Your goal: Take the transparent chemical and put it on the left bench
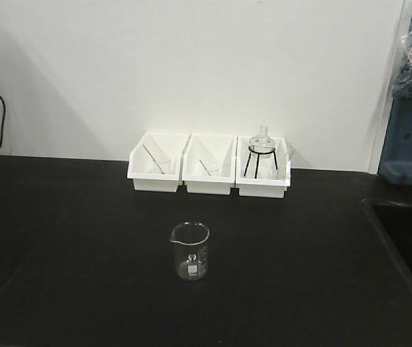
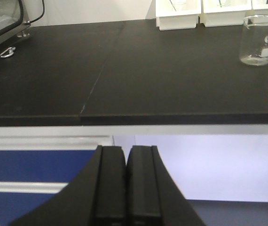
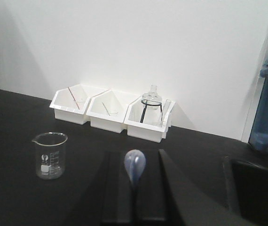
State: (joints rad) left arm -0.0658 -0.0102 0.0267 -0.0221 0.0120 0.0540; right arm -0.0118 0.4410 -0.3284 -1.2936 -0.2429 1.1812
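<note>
Grip status: right gripper (image 3: 134, 157) closed on transparent chemical (image 3: 135, 166), bluish bulb protruding; left gripper (image 2: 126, 155) closed, empty, short of left bench (image 1: 61, 238) edge; beaker (image 1: 190, 251) upright before three bins (image 1: 209, 173).

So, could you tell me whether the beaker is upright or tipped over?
Upright: the beaker stands on its base on the black bench, spout at the top.
</note>
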